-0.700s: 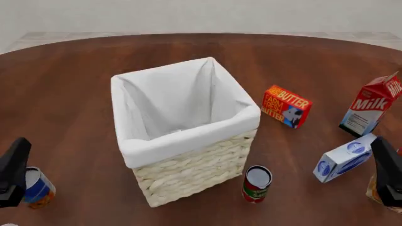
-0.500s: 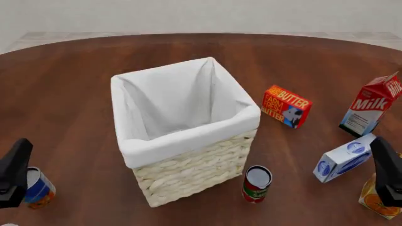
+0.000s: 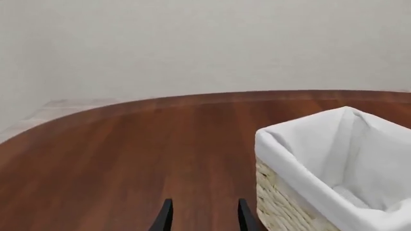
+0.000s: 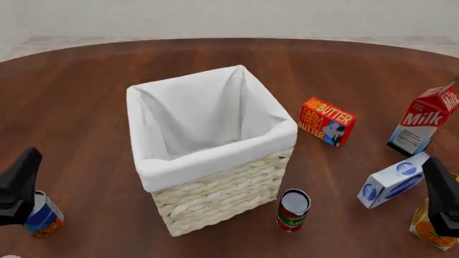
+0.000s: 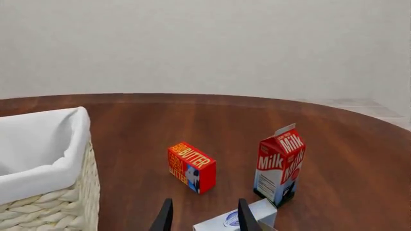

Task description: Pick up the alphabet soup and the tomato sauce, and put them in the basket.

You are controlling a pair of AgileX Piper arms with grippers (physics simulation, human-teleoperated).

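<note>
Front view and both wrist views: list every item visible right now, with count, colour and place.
basket: one, cream wicker with white liner, table centre, nothing seen inside.
alphabet soup: one, blue and orange, near left, upright, partly behind the left gripper.
tomato sauce: one, red and green, upright at the basket's near right corner.
butter box: one, red-orange, right of the basket.
milk carton: one, red and white, far right, upright.
white and blue carton: one, lying on its side, near right.
orange juice carton: one, near right edge.
table: one, dark brown wood.
left gripper: black, open.
right gripper: black, open.
</note>
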